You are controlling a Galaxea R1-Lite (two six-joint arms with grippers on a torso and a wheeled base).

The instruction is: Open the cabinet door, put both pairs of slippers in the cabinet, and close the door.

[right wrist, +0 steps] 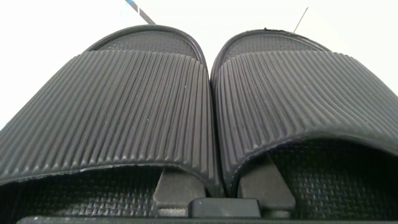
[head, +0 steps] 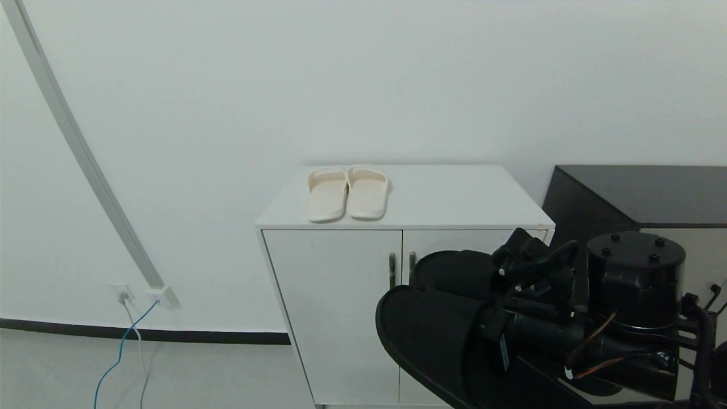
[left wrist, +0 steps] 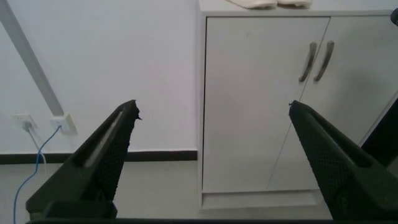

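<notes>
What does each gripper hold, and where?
Right gripper holds the black slippers, one finger inside each, clamping their touching inner edges. Left gripper holds nothing.

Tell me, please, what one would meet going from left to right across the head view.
Wall socket → cream slippers → black slippers → dark table.

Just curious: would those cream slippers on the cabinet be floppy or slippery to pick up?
Probably light and fairly stiff: the cream slippers look moulded, their straps holding an arch. Lying flat on the cabinet top, they seem unlikely to roll or tip. On that smooth top, they might slide if pushed.
</notes>
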